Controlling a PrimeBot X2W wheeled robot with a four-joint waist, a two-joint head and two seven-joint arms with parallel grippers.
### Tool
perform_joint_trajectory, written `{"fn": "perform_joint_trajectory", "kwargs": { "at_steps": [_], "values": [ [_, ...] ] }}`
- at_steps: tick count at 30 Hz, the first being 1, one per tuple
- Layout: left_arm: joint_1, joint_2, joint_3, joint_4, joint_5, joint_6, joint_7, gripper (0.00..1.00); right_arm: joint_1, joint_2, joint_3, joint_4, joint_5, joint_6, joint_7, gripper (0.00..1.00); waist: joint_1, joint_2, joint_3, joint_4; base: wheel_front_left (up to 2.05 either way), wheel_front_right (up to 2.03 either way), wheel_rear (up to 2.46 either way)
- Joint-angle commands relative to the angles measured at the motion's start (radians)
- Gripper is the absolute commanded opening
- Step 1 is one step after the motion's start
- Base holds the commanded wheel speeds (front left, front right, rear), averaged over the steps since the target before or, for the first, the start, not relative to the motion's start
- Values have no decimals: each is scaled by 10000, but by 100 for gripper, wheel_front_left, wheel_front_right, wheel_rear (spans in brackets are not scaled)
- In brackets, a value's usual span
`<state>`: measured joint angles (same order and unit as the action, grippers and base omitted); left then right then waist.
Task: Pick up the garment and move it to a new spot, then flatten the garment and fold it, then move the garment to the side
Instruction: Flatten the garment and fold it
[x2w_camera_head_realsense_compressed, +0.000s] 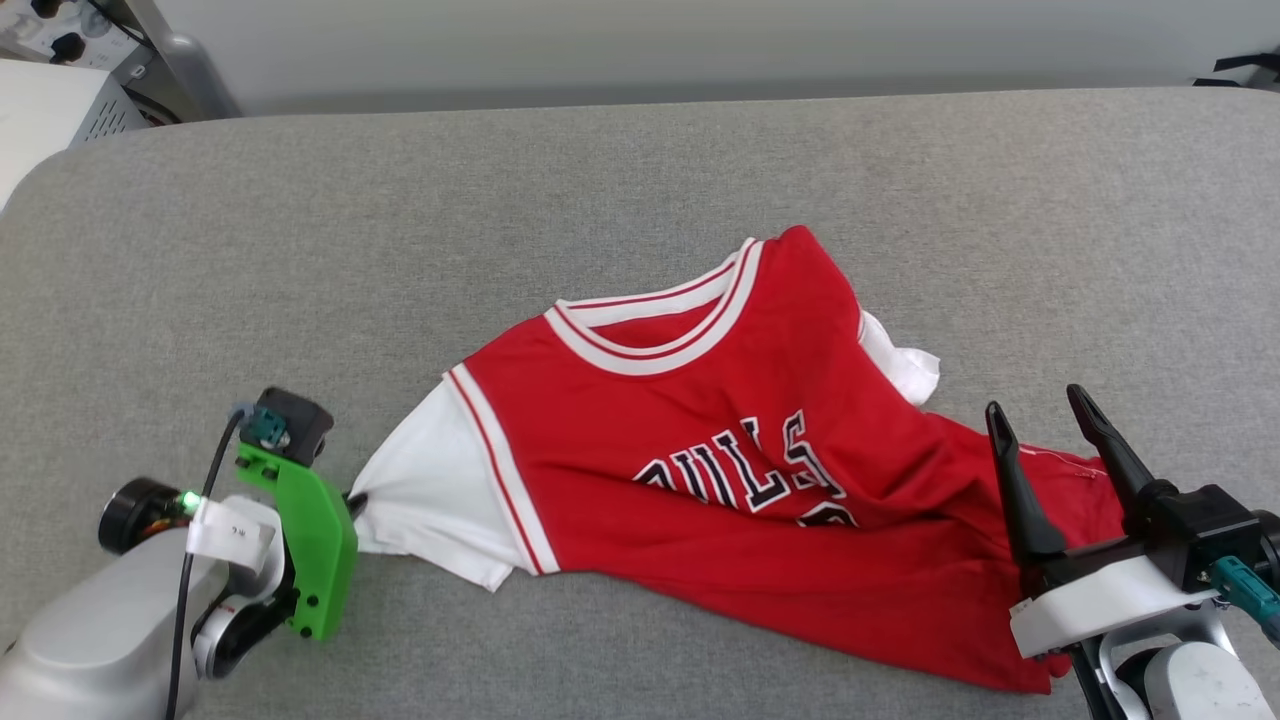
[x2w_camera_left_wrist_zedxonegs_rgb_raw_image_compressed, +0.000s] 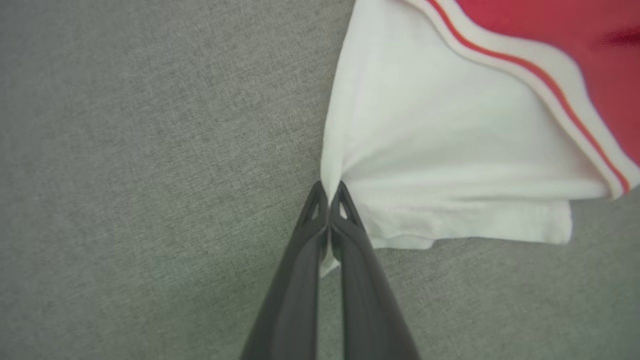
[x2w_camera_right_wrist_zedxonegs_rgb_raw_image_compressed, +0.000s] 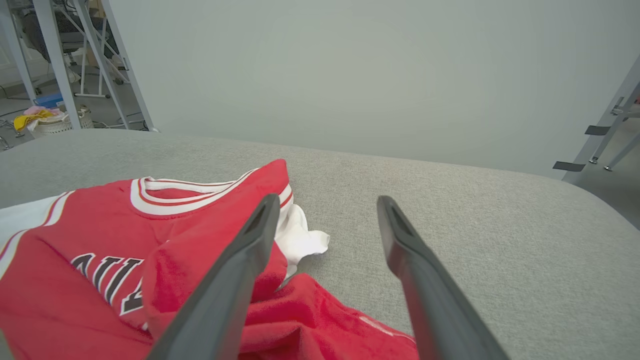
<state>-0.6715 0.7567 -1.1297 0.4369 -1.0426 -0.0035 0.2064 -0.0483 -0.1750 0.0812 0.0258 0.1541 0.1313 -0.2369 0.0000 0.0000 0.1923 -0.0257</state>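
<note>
Across the broad grey fabric-covered surface (x2w_camera_head_realsense_compressed: 640, 170) in front of you, the red jersey-style garment (x2w_camera_head_realsense_compressed: 720, 420) with white short sleeves and red-and-white striped trim lies rumpled, front up, a little right of the middle. Its collar points toward the far edge. Black white-outlined letters show on the chest, partly lost in folds.

Your right gripper (x2w_camera_head_realsense_compressed: 1035, 402) stands at the lower right with its two long dark fingers spread wide, holding nothing. The red hem lies bunched under and beside it.

Your left gripper (x2w_camera_left_wrist_zedxonegs_rgb_raw_image_compressed: 329, 189), at the lower left, is clenched on the garment. Its fingers press together on the edge of the white sleeve (x2w_camera_left_wrist_zedxonegs_rgb_raw_image_compressed: 450, 150) nearest it, and the cloth is drawn into a peak at the tips.

The smaller second white sleeve (x2w_camera_head_realsense_compressed: 905, 365) pokes out crumpled from behind the red body, near the right gripper.
</note>
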Motion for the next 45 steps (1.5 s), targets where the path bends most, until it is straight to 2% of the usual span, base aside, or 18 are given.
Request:
{"fn": "perform_joint_trajectory", "kwargs": {
  "at_steps": [1,4,5,6,7,10,12,17,22,24,27,30,34,37,40,45],
  "values": [
    [241,51,-30,186,-65,71,50,0,85,-37,27,2,44,-6,41,100,0,0,6,-20,0,0,0],
    [427,-90,-41,413,-187,60,-33,0,99,-38,33,64,77,-6,68,100,0,0,-29,-48,0,0,0],
    [451,-142,-33,456,-161,97,-143,7,115,-46,25,80,89,-6,72,100,0,0,-55,-55,0,0,0],
    [459,-186,-19,468,-107,138,-293,40,131,-60,11,87,103,-6,79,100,0,0,-82,-53,0,0,0],
    [453,-256,54,466,-44,220,-585,100,137,-82,-45,87,131,-6,93,100,0,0,-122,-31,0,0,0],
    [442,-420,247,380,237,588,-1488,100,90,-194,-251,14,171,-6,121,100,0,0,-247,50,0,0,0],
    [458,-528,446,256,453,1000,-2250,100,-29,-371,-387,-77,168,-6,172,100,0,0,-327,129,0,0,0],
    [762,-735,1107,-393,915,2294,-4219,100,-715,-1112,-504,-402,308,-6,572,100,0,0,-447,366,0,0,0],
    [1402,-988,2111,-1375,1620,3519,-4666,100,-1727,-2274,165,-598,1018,-6,1990,100,0,0,-330,626,0,0,0],
    [1775,-1203,2935,-2095,2384,4045,-4675,100,-2266,-2923,662,-648,1636,-6,2828,100,0,0,-223,770,0,0,0],
    [2431,-1554,3929,-2824,3518,4520,-4678,100,-2988,-3939,1516,-631,2432,-6,4035,100,0,0,-40,960,0,0,0],
    [3147,-2015,4833,-3441,4496,4592,-4679,100,-3787,-5066,2786,-686,3443,-6,5358,100,0,0,171,1157,0,0,0],
    [3817,-2636,5709,-3799,5571,4379,-4680,100,-4812,-5962,4196,-523,4834,-6,7307,100,0,0,488,1395,0,0,0],
    [4074,-3068,6184,-4009,6275,4224,-4680,100,-5494,-6114,4887,-196,5858,-6,8540,100,0,0,746,1570,0,0,0],
    [4212,-3560,6654,-4142,6828,3956,-4681,100,-6173,-6283,5690,225,6230,-6,9589,100,0,0,1046,1774,0,0,0],
    [4241,-4239,7258,-4195,7537,3500,-4681,100,-7003,-6124,6632,1223,6279,-6,9930,100,0,0,1560,2053,0,0,0]
  ]
}}
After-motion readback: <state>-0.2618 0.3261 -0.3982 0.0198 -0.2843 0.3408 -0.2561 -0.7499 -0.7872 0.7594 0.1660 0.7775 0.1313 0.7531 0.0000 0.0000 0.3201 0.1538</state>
